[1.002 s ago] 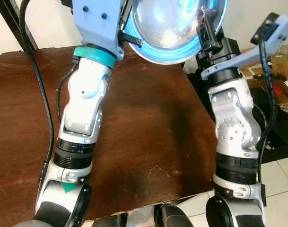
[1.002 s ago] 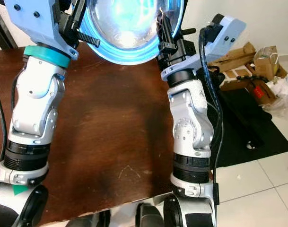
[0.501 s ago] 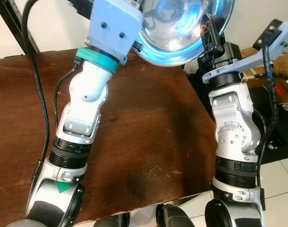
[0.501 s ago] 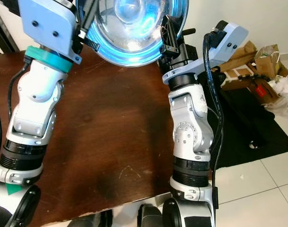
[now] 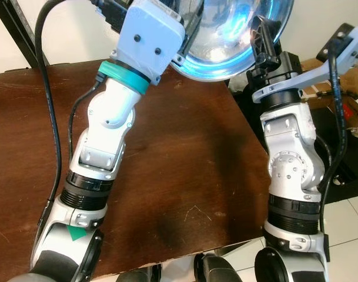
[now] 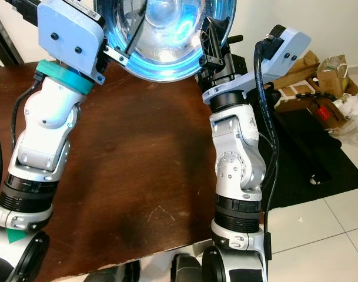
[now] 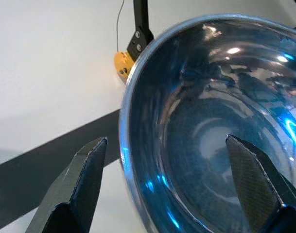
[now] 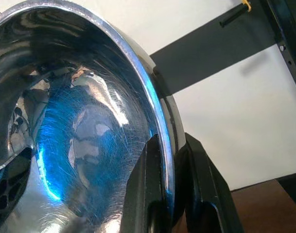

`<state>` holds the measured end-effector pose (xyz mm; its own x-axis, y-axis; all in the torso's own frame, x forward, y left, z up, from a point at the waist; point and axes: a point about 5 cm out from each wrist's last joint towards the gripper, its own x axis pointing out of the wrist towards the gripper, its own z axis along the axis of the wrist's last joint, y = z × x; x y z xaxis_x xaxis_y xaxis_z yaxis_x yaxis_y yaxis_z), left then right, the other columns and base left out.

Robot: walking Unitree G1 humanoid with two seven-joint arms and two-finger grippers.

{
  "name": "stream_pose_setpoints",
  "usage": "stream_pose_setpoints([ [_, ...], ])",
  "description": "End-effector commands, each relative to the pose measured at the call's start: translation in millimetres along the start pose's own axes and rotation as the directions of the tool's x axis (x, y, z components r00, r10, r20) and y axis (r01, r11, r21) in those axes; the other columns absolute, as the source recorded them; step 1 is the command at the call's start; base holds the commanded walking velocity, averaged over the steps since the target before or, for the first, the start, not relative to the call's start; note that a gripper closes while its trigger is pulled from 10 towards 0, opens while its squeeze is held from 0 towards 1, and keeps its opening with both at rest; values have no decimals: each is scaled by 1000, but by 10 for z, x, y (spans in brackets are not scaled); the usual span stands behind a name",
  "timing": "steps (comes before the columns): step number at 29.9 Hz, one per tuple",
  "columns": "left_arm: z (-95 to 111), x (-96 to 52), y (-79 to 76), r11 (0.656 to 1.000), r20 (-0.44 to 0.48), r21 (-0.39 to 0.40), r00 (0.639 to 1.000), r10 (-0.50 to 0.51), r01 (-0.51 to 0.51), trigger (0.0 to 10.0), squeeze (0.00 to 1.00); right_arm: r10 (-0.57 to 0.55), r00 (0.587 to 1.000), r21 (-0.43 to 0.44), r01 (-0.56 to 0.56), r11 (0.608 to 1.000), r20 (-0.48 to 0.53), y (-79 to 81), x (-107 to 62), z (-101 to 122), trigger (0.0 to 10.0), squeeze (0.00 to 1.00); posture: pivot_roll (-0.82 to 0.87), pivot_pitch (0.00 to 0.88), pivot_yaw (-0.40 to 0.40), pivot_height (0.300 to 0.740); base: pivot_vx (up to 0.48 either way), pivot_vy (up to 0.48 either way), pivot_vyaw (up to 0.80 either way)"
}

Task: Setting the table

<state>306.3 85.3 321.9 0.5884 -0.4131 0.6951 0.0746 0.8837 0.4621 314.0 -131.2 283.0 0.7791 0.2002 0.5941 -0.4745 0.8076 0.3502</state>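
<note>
A shiny steel bowl (image 5: 231, 29) is held up in the air over the far right edge of the brown wooden table (image 5: 179, 164), its hollow facing me. My right gripper (image 8: 167, 145) is shut on the bowl's right rim, one finger inside and one outside. My left gripper (image 7: 165, 141) is open at the bowl's left rim. Its fingers (image 7: 84, 179) stand wide apart, one outside the rim and one over the hollow, neither pressing on it. In the right eye view a left finger (image 6: 134, 36) crosses in front of the bowl.
Cardboard boxes and paper bags (image 6: 320, 70) lie on the floor to the right, beside a black mat (image 6: 308, 153) and white tiles (image 6: 320, 235). A black metal frame (image 5: 14, 29) stands against the white wall at the far left. The table's near edge is by my legs.
My left wrist has swung right toward the bowl, so its finger now crosses the bowl's left side. The bowl has stayed at about the same height in the right gripper.
</note>
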Motion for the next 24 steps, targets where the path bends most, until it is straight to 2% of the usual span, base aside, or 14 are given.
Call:
stream_pose_setpoints([
  [1,-15,-107,212,999,-11,11,999,43,-42,10000,0,-49,997,-54,52,997,57,-152,-26,131,0,0,4,0,79,740,0,0,0],
  [5,-29,-155,290,999,-29,9,998,50,-49,10000,0,-98,990,-60,104,993,100,-286,-46,242,0,0,16,0,74,740,0,0,0],
  [8,-71,-232,385,996,-95,-54,993,63,-68,10000,0,-133,980,-105,149,983,146,-406,-75,386,0,0,20,0,70,740,0,0,0],
  [9,-106,-281,402,988,-147,-139,988,52,-73,10000,0,-130,980,-154,153,976,151,-429,-87,425,0,0,23,0,68,740,0,0,0],
  [10,-206,-392,401,947,-250,-307,968,18,-96,10000,0,-115,983,-199,142,970,140,-423,-107,433,0,0,24,0,66,740,0,0,0],
  [12,-228,-419,395,933,-271,-344,963,6,-102,10000,0,-111,984,-206,138,969,137,-419,-111,431,0,0,24,0,66,740,0,0,0],
  [13,-327,-486,395,923,-326,-361,945,11,-135,10000,0,-89,989,-223,114,968,115,-368,-129,398,10000,0,25,0,62,740,0,0,0],
  [15,-327,-486,395,923,-326,-361,945,11,-135,10000,0,-89,989,-223,114,968,115,-368,-129,398,10000,0,25,0,62,740,0,0,0],
  [16,-510,-606,359,906,-424,-373,905,23,-198,10000,0,-60,996,-248,76,966,72,-283,-170,314,10000,0,22,0,56,740,0,0,0],
  [18,-510,-606,359,906,-424,-373,905,23,-198,10000,0,-60,996,-248,76,966,72,-283,-170,314,10000,0,22,0,56,740,0,0,0],
  [20,-871,-939,179,864,-628,-389,778,4,-319,10000,0,-18,999,-280,6,960,-39,-141,-325,82,10000,0,12,0,51,740,0,0,0],
  [22,-871,-939,179,864,-628,-389,778,4,-319,10000,0,-18,999,-280,6,960,-39,-141,-325,82,10000,0,12,0,51,740,0,0,0],
  [23,-968,-1074,69,847,-688,-404,725,-32,-346,10000,0,-25,996,-269,2,963,-83,-119,-412,-21,10000,0,4,0,49,740,0,0,0],
  [24,-968,-1074,69,847,-688,-404,725,-32,-346,10000,0,-25,996,-269,2,963,-83,-119,-412,-21,10000,0,4,0,49,740,0,0,0],
])
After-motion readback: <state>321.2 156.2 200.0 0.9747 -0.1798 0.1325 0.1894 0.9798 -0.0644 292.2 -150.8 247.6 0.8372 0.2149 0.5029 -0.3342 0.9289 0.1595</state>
